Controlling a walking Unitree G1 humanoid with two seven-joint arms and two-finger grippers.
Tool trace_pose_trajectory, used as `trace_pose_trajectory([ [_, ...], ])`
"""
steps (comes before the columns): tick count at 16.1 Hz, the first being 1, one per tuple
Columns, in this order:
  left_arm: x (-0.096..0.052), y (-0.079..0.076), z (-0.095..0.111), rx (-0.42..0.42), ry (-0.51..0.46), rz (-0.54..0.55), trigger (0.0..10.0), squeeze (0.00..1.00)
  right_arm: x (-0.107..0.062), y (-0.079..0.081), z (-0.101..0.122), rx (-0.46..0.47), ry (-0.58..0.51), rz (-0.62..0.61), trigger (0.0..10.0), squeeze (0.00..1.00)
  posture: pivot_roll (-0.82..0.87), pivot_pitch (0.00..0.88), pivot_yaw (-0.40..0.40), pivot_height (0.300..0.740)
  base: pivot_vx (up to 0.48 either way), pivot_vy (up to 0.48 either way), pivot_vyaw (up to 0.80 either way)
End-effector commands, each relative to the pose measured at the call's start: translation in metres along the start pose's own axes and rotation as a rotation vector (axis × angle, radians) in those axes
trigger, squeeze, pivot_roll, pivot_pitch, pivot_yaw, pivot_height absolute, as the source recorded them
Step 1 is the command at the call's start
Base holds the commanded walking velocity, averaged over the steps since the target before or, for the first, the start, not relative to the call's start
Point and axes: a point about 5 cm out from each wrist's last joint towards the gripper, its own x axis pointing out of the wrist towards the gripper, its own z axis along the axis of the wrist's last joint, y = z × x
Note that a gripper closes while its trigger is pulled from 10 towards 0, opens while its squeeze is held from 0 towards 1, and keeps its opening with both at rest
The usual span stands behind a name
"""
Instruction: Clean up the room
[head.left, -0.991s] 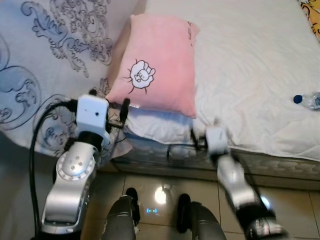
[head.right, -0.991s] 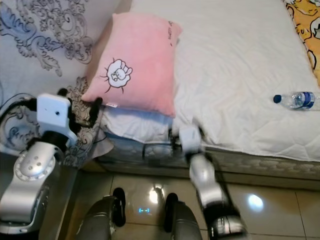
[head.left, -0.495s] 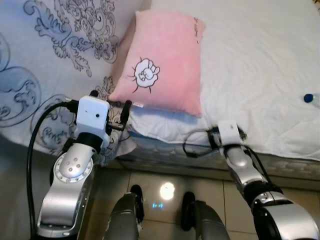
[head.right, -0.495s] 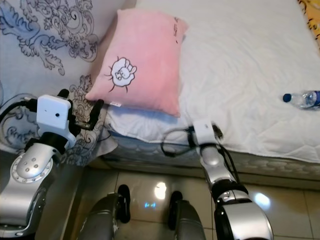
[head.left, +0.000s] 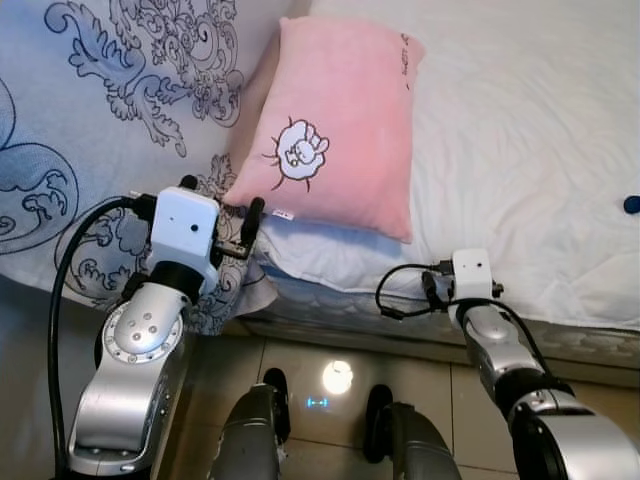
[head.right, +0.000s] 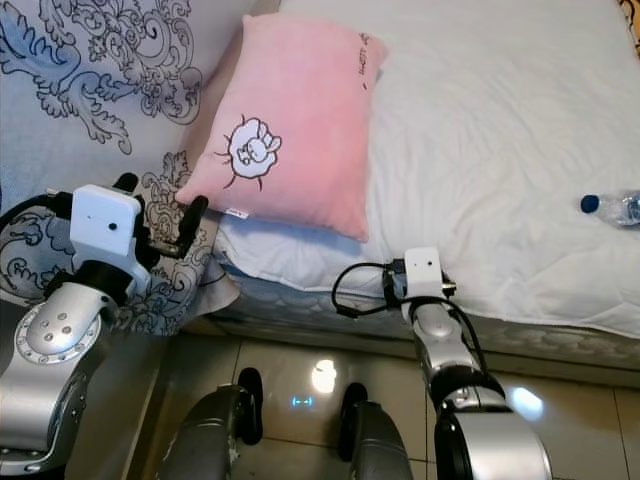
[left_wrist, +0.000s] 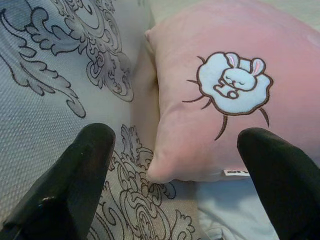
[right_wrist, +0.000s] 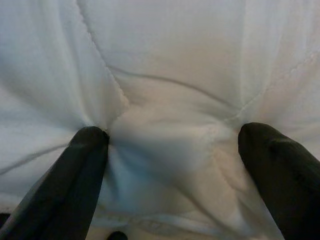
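A pink pillow (head.left: 335, 120) with a white bunny patch lies on the bed, on a white quilt (head.left: 520, 120). My left gripper (head.left: 222, 203) is open just short of the pillow's near left corner (left_wrist: 165, 172), over the blue-patterned blanket (head.left: 100, 110). It holds nothing. My right gripper (right_wrist: 172, 160) is open, its fingers (right_wrist: 82, 175) pressed against the quilt at the bed's front edge, below the pillow's right corner. Its white wrist block (head.left: 472, 270) sits at that edge. A clear water bottle (head.right: 612, 207) with a blue cap lies on the quilt at the far right.
The patterned blanket hangs over the bed's left side. A white sheet (head.left: 320, 250) bulges under the pillow. Glossy beige floor tiles (head.left: 335, 378) run along the bed front, with my two dark feet (head.left: 265, 400) on them.
My right arm has swung down and rightward to the bed's front edge and now rests against the quilt. The camera has shifted a little. The left gripper has kept its place.
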Motion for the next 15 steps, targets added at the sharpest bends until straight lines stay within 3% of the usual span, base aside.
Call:
trace_pose_trajectory([
  [1,-0.001,-0.001,-0.001,-0.003,0.012,-0.004,10.0,0.0,-0.024,0.012,-0.07,0.016,0.255,0.056,10.0,0.0,0.21,0.361,0.022,0.74,0.0,0.0,0.0],
  [4,-0.001,-0.001,-0.002,-0.009,0.008,0.003,10.0,0.0,-0.028,0.024,-0.068,-0.018,0.16,0.088,10.0,0.0,0.19,0.347,0.008,0.74,0.0,0.0,0.0],
  [7,0.001,-0.001,0.0,-0.012,-0.006,0.012,10.0,0.0,-0.018,0.042,-0.02,-0.033,-0.103,0.125,10.0,0.0,0.18,0.32,-0.003,0.74,0.0,0.0,0.0],
  [11,0.003,-0.001,0.005,-0.017,-0.034,0.022,10.0,0.0,-0.004,0.035,0.059,0.029,-0.376,0.039,10.0,0.0,0.19,0.299,-0.008,0.74,0.0,0.0,0.0],
  [12,0.001,-0.002,0.004,-0.026,-0.032,0.018,10.0,0.0,0.0,0.031,0.089,0.047,-0.45,0.011,10.0,0.0,0.2,0.299,-0.009,0.74,0.0,0.0,0.0],
  [15,-0.003,-0.002,0.001,-0.033,-0.02,0.02,10.0,0.0,0.008,0.025,0.118,0.063,-0.463,-0.01,10.0,0.0,0.21,0.309,-0.018,0.74,0.0,0.0,0.0],
])
